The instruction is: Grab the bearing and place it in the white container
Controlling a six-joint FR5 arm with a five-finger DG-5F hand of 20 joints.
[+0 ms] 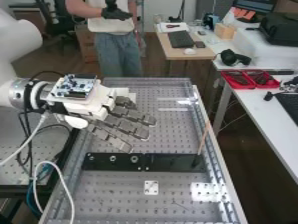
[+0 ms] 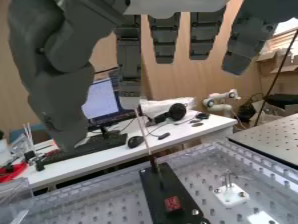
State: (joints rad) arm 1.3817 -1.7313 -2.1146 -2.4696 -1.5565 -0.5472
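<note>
Three small round metal pieces (image 1: pixel 134 159) sit on the black plate (image 1: pixel 174 162); my hand (image 1: pixel 136 116), fingers straight and apart, hangs above the worktop (image 1: pixel 120 195).

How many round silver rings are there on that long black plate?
3. Three silver rings lie side by side in the left half of the long black plate, as the high view shows it. None seems hidden.

"That perforated bench top (image 1: pixel 120 192) looks like metal to me, glossy where it catches light."

"Yes, and the hand (image 1: pixel 124 124) looks matt, like plastic; the thin stick (image 1: pixel 203 138) seems wooden."
</note>
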